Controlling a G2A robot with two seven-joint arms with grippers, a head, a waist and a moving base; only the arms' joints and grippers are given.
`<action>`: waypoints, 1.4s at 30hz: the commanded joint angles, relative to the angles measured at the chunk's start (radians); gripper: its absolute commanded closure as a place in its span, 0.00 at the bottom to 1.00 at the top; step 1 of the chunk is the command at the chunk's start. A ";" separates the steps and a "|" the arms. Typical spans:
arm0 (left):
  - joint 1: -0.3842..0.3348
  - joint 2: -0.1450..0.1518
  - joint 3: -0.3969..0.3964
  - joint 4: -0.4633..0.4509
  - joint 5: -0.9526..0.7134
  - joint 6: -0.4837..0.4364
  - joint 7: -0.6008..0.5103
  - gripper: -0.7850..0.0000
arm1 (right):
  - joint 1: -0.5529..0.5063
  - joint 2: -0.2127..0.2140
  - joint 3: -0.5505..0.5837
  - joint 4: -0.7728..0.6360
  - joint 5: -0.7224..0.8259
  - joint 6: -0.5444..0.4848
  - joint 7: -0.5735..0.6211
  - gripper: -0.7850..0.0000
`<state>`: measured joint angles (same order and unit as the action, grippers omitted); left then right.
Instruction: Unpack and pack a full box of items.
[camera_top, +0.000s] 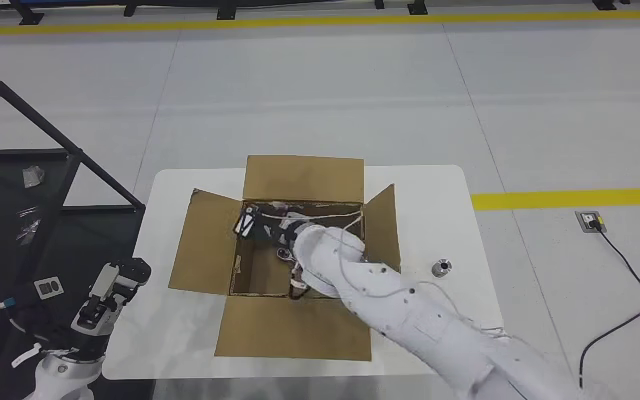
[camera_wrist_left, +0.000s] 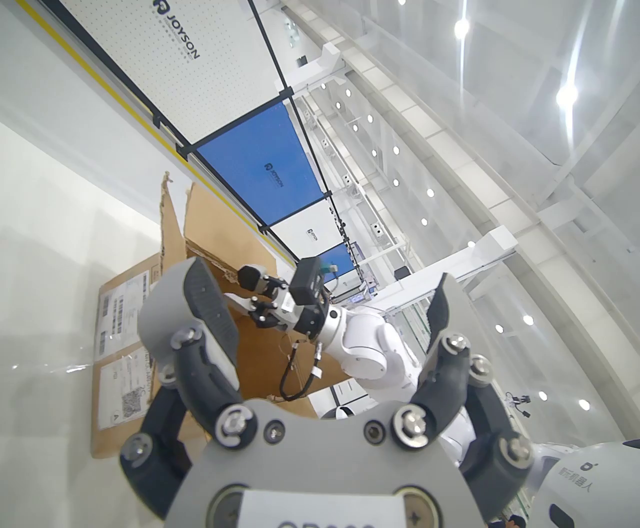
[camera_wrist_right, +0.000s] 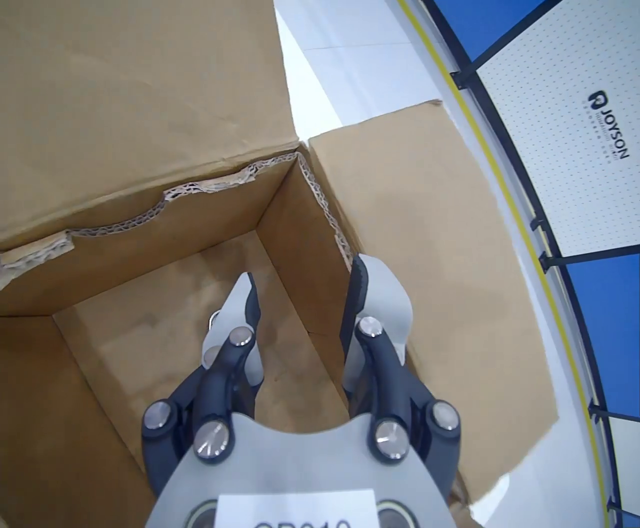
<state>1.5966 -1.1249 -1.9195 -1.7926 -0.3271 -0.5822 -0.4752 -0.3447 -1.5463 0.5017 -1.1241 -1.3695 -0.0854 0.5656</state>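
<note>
A: Where are the grippers?

B: The left gripper (camera_wrist_left: 320, 275) sits off the near left corner of the box (camera_top: 290, 328), fingers wide apart and empty. The right gripper (camera_wrist_right: 304, 272) is above the open box, toward its far left corner, fingers parted with nothing between them.

A: Which step?

B: Packing, I'd judge, since a small metal piece (camera_top: 441, 267) stands just right of the box. Next, the right gripper must settle over that metal piece and close squarely on it.
</note>
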 joint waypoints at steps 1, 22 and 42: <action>0.000 0.000 0.000 0.000 0.000 0.000 0.000 0.00 | -0.073 0.055 0.081 -0.197 -0.077 -0.017 0.103 0.51; 0.000 0.000 0.000 0.000 0.000 0.000 0.000 0.00 | -0.647 0.230 0.904 -0.894 -0.125 -0.016 0.637 0.00; 0.000 0.000 0.000 0.000 0.000 0.000 0.000 0.00 | -0.357 0.236 0.966 -0.055 0.234 -0.100 0.755 0.19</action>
<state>1.5966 -1.1249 -1.9195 -1.7926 -0.3271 -0.5822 -0.4752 -0.7058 -1.3112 1.4708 -1.1885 -1.1424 -0.1831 1.3180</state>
